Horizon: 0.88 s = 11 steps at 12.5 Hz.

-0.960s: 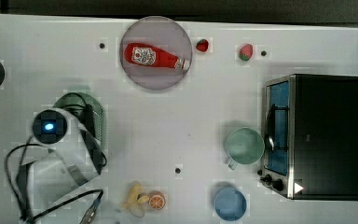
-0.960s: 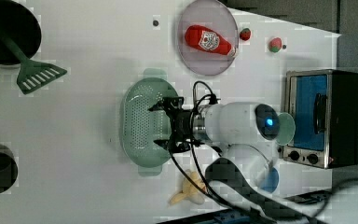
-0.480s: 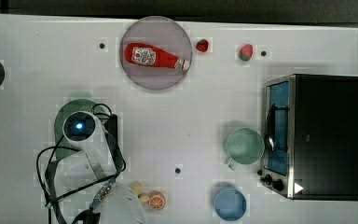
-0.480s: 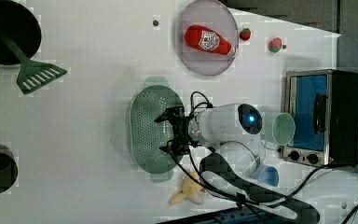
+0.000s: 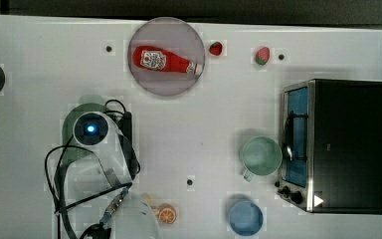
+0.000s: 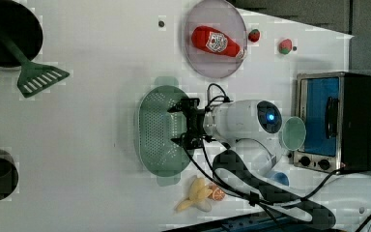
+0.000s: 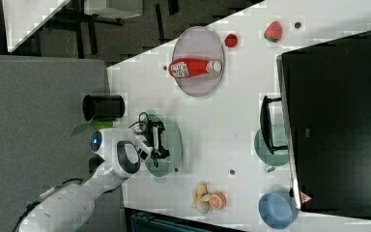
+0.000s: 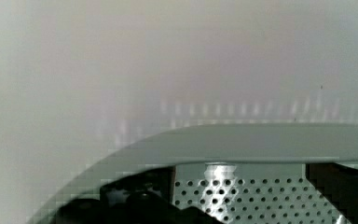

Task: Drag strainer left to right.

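The strainer (image 6: pixel 157 130), a pale mint-green oval colander dotted with holes, lies on the white table in the left view's middle. In the top view the arm covers most of the strainer (image 5: pixel 82 108). My gripper (image 6: pixel 182 126) reaches down into its bowl by the wall on the left view's right, open, with its black fingers spread wide. In the wrist view the strainer's rim (image 8: pixel 242 142) curves just beyond the two fingers (image 8: pixel 140 198), and the holed floor shows between them. The right view has the gripper (image 7: pixel 163 140) inside the strainer (image 7: pixel 176 140) too.
A plate (image 5: pixel 144 84) with a ketchup bottle (image 5: pixel 161 59) lies above the strainer in the top view. A mint mug (image 5: pixel 261 155), toaster oven (image 5: pixel 343 144) and blue bowl (image 5: pixel 245 217) stand at the top view's right. Fruit pieces (image 5: pixel 166 214) lie near the arm's base.
The arm has shifted toward the top view's right. The strainer slid a little the same way with the fingers inside it. The fingers stayed spread.
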Tool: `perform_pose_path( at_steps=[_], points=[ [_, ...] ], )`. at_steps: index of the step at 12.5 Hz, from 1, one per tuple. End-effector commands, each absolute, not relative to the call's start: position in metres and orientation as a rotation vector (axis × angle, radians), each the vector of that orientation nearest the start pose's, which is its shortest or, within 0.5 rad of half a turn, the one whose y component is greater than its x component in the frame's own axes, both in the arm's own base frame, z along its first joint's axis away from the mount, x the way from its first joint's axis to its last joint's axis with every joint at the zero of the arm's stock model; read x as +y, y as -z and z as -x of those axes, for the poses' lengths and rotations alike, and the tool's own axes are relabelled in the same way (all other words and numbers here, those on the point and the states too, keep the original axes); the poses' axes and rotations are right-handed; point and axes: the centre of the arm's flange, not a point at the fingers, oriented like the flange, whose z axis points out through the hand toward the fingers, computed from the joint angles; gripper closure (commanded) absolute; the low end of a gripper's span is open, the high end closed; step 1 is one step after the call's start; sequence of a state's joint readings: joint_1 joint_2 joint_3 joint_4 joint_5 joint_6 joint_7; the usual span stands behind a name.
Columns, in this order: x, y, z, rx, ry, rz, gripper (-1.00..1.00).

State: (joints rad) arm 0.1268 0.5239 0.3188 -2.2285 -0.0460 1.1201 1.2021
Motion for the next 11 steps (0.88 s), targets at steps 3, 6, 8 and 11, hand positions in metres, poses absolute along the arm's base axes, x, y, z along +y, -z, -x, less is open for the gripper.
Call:
perform_pose_path(
  at_steps=[3, 6, 8, 11],
  points=[
    [0.184, -0.161, -0.487, 2.257, -0.161, 2.159, -1.00],
    [0.148, -0.161, -0.483, 2.227, -0.145, 2.217, -1.00],
    [0.120, -0.162, -0.483, 2.234, -0.126, 2.227, -1.00],
    [0.084, -0.162, -0.486, 2.260, -0.100, 2.222, -1.00]
  ],
)
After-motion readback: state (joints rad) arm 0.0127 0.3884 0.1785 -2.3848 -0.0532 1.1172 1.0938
